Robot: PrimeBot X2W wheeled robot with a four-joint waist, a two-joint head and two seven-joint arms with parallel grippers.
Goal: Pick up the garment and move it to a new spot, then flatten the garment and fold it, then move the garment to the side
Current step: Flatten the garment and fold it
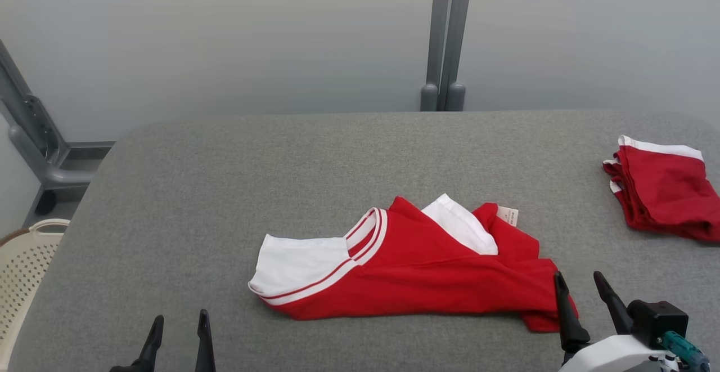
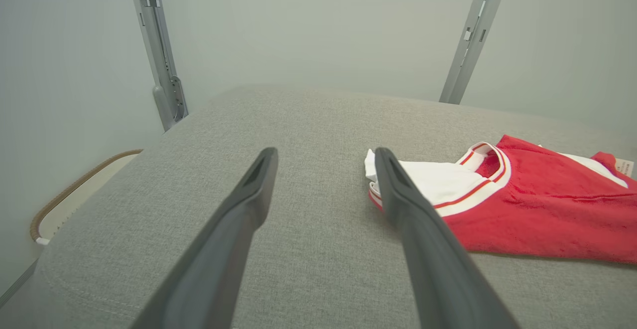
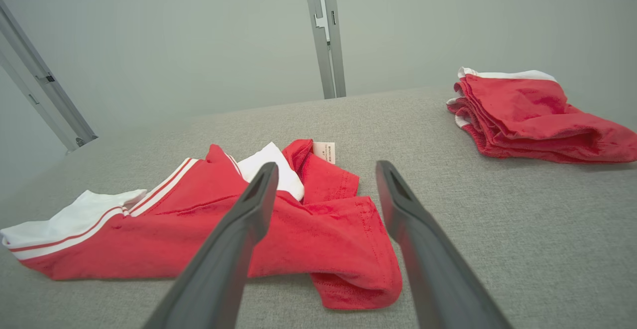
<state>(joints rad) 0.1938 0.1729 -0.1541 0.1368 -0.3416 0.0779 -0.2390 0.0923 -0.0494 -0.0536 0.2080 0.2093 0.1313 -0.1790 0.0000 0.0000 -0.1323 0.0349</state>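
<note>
The red short-sleeved shirt with white sleeves and a striped collar (image 1: 405, 270) is seen lying in a loose heap on the near middle of the grey cloth-covered table (image 1: 225, 180). One white sleeve is spread out at its left end. The red body is bunched and creased, and a small paper tag is seen at the back. The shirt is not flat and not folded, so the flattening, the folding and the last move to the side are judged to be left. It cannot be told whether the first move to a new spot has been done.

The right gripper (image 1: 577, 274) is held wide apart with nothing in it. It is just beside the shirt's right end, and in the right wrist view the red hem is seen between and below its two fingers. It cannot be told whether the cloth is touched. The left gripper (image 1: 181, 316) is also spread apart and empty, near the white sleeve but apart from it.

A pile of folded red and white clothes (image 1: 664, 192) is seen far off at the table's right edge. A cream plastic basket with holes (image 1: 22, 270) is seen beside the table on the left.
</note>
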